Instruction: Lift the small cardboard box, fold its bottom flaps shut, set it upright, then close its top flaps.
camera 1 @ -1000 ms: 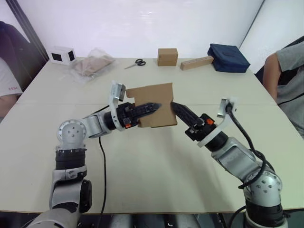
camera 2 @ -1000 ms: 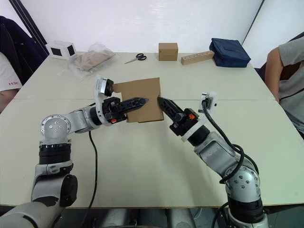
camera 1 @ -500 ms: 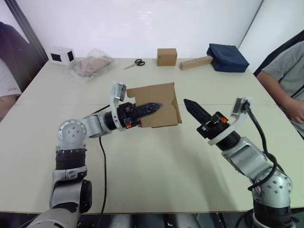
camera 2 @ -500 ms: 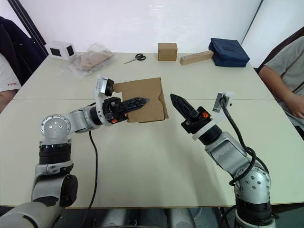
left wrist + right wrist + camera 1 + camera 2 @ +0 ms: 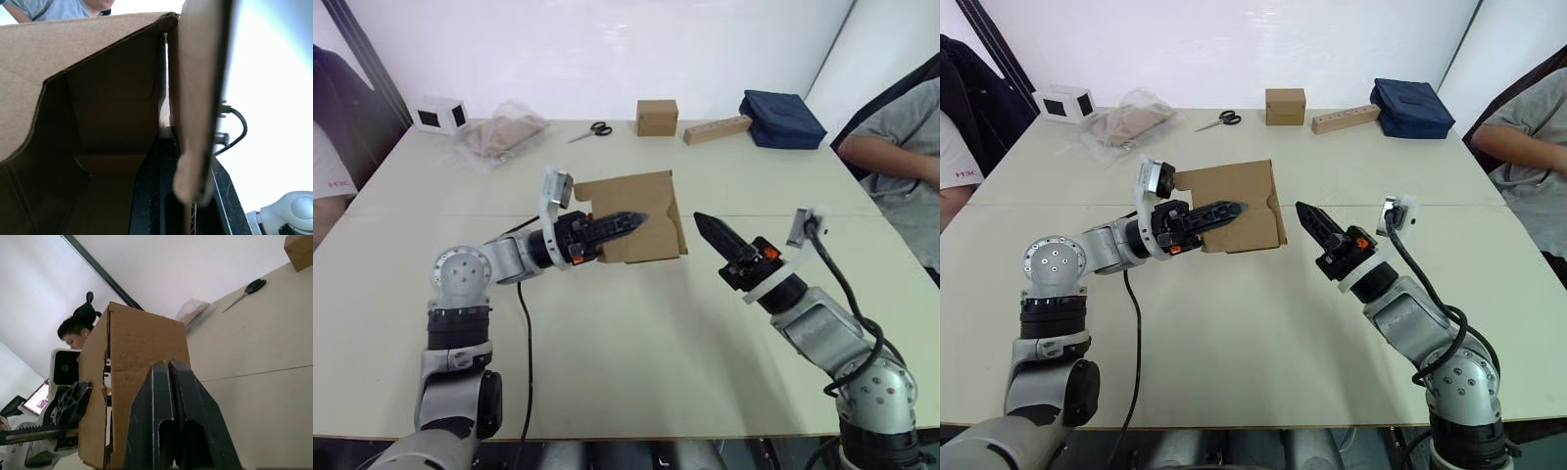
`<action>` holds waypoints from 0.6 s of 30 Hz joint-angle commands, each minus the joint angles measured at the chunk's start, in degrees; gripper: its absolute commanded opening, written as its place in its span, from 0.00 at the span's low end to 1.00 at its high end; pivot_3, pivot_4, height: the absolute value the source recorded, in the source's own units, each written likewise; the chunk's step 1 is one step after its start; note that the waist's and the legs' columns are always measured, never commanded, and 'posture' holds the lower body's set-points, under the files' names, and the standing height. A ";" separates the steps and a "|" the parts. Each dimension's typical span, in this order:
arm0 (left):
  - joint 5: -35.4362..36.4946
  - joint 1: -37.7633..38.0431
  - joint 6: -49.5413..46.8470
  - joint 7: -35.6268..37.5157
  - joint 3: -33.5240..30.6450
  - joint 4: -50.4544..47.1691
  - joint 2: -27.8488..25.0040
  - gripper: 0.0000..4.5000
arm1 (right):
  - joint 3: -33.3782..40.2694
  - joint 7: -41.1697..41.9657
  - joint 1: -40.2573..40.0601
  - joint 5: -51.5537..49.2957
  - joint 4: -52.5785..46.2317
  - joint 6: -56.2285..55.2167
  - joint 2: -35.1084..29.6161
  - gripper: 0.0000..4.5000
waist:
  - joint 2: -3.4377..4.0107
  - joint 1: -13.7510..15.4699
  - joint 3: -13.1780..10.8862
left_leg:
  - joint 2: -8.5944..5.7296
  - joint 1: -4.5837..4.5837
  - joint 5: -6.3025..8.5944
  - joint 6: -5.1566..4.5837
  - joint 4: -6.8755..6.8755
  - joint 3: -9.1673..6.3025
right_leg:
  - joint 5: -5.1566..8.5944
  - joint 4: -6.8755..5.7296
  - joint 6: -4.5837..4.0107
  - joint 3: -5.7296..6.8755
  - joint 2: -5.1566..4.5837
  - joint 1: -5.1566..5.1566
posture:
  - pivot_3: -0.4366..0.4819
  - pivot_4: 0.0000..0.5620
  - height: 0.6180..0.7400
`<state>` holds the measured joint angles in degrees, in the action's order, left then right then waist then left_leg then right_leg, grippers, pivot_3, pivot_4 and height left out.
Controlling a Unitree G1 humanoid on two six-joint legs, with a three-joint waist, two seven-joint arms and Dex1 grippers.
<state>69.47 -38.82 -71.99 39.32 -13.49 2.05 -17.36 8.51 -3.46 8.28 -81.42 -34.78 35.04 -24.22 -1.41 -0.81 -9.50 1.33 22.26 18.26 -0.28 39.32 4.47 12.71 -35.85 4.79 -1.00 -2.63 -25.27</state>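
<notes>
Against the frame a second ago, our right gripper [image 5: 710,228] has backed off the small cardboard box [image 5: 631,217] and now hangs just to its right with a clear gap between them. Half a second ago it was already clear, and it has hardly shifted since. A flap on the box's right edge now stands slightly ajar where it lay flush before. The person's arm [image 5: 891,157] at the right edge has drawn back toward the far corner.

We see one pale table [image 5: 636,343] and one person at each side of it. Two arms reach over it. On it, along the far edge, lie one dark blue case [image 5: 783,118], one crumpled clear bag [image 5: 499,135], one long tan block [image 5: 718,128], one tidy brown cube box [image 5: 658,117], one white cube with black faces [image 5: 441,113] and one pair of scissors [image 5: 589,130].

Our left gripper [image 5: 634,218] holds the small box up off the table over its middle, fingers clamped on one wall: the left wrist view shows a finger inside the box and the other outside, with the cardboard between. That view also shows the box's open, hollow interior, hidden from the head cameras. The right wrist view shows our right fingers [image 5: 171,406] pressed together on nothing, pointing at the box.
</notes>
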 commanded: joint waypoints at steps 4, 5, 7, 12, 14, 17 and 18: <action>1.13 -0.85 0.68 0.52 -0.26 -0.93 -0.18 0.00 | -1.03 0.81 0.97 1.44 -3.24 0.77 -1.22 0.00 | 0.00 0.02 0.00 | 0.00 0.00 0.00 0.00 0.00 0.00 | 0.00 -0.01 0.00 0.00 0.00 0.00 | 0.48 0.27 1.00; 1.09 -0.79 0.67 0.58 -0.24 -0.94 -0.24 0.00 | -0.80 0.62 1.03 0.91 -3.44 0.66 -1.24 0.00 | 0.00 0.02 0.00 | 0.00 0.00 0.00 0.00 0.00 0.00 | 0.00 0.00 0.00 0.00 0.00 0.00 | 0.48 0.27 1.00; 1.05 -0.72 0.67 0.64 -0.21 -0.96 -0.32 0.00 | -0.47 0.40 1.38 0.08 -3.93 0.40 -1.31 0.00 | 0.00 0.03 0.00 | 0.00 0.00 0.00 0.00 0.00 0.00 | 0.00 0.00 0.00 0.00 0.00 0.00 | 0.48 0.27 1.00; 1.04 -0.71 0.73 0.58 -0.08 -0.96 -0.28 0.00 | -0.34 -0.34 2.60 -0.02 -4.08 0.21 -1.34 0.00 | 0.00 0.02 0.00 | 0.00 0.00 0.00 0.00 0.00 0.00 | 0.00 -0.01 0.00 0.00 0.00 0.00 | 0.48 0.27 1.00; 1.10 -0.71 0.76 0.49 -0.06 -0.99 -0.24 0.00 | -0.53 -0.45 2.93 -0.16 -4.45 0.39 -1.54 0.00 | 0.00 0.03 0.00 | 0.00 0.00 0.00 0.00 0.00 0.00 | 0.00 -0.01 0.00 0.00 0.00 0.00 | 0.48 0.27 1.00; 1.08 -0.64 0.78 0.42 -0.07 -0.99 -0.28 0.00 | -0.59 -0.65 3.37 -0.99 -5.38 0.35 -1.75 0.00 | 0.00 0.03 0.00 | 0.00 0.00 0.00 0.00 0.00 0.00 | 0.00 -0.01 0.00 0.00 0.00 0.00 | 0.48 0.27 1.00; 1.07 -0.66 0.77 0.44 -0.07 -0.96 -0.30 0.00 | -0.51 -0.54 3.45 -0.96 -5.45 0.21 -1.78 0.00 | 0.00 0.02 0.00 | 0.00 0.00 0.00 0.00 0.00 0.00 | 0.00 -0.01 0.00 0.00 0.00 0.00 | 0.48 0.27 1.00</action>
<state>69.43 -38.82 -71.91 39.37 -13.05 2.08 -17.42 7.21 -4.18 10.73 -81.24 -37.24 36.04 -25.48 -1.41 -0.79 -9.50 1.33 22.26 18.26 -0.28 39.32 4.47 12.72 -35.85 4.79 -1.00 -2.63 -25.27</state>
